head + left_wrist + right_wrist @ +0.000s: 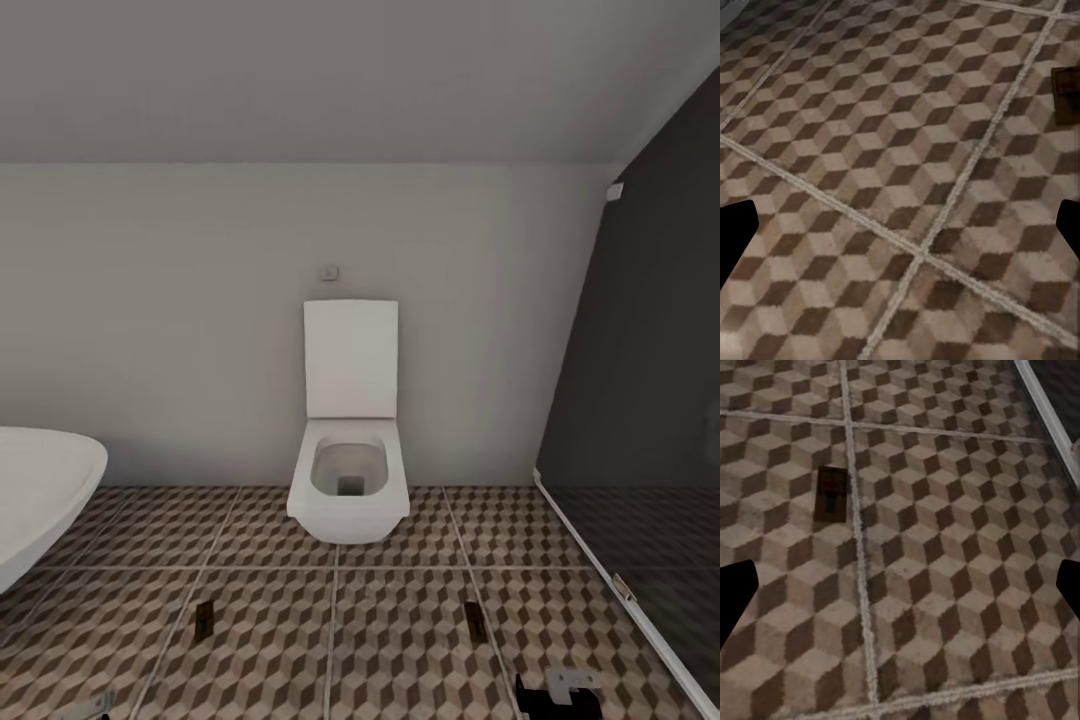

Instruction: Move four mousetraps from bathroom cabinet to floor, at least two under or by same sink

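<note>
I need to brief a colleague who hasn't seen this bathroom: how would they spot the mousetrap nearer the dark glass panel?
Start at the white toilet. On the patterned floor before it lie two small dark slabs. Take the mousetrap toward the dark glass panel, not the other mousetrap.

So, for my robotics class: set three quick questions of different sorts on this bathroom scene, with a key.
1. How many mousetraps lie on the bathroom floor in the head view?
2. True or false: the toilet has its lid raised.
3. The right mousetrap lies: A) on bare tile, B) inside the toilet, C) on the bathtub rim.

Key:
1. Two, the left mousetrap and the right one.
2. True.
3. A. Both the left gripper and the right gripper are open, above tile.
</note>
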`<state>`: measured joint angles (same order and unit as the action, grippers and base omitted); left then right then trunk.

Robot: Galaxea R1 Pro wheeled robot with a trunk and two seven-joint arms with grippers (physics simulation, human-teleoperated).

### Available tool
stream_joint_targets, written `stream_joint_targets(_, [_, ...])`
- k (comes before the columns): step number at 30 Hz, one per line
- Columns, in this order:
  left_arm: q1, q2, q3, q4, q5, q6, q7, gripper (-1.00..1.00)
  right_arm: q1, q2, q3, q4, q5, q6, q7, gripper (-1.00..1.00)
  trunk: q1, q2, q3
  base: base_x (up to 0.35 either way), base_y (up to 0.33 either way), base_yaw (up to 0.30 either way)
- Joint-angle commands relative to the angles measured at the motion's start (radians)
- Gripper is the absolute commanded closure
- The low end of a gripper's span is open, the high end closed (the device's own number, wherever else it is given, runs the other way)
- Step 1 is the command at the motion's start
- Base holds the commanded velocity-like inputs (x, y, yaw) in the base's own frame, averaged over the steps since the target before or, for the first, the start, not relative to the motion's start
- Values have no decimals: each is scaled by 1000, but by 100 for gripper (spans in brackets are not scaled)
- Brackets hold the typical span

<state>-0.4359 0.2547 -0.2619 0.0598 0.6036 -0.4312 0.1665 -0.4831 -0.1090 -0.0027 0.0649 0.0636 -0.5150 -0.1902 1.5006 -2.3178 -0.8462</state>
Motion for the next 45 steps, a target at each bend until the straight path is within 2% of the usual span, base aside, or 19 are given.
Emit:
stream_joint_targets(1, [-1, -1, -8, 3, 1, -3, 3, -100, -2, 0, 0, 4, 7, -5, -6, -100, -4, 7, 2, 0, 0, 0])
stream_joint_targets(29, [-1, -6, -8, 4, 1, -3, 5, -100, -2, 0, 0, 4, 7, -5, -6, -100, -111, 203, 90, 0, 0, 0])
stream_joint_targets(45, [-1, -10, -8, 3, 1, -3, 5, -100, -2, 0, 0, 4, 7, -5, -5, -100, -111, 203, 90, 0, 0, 0])
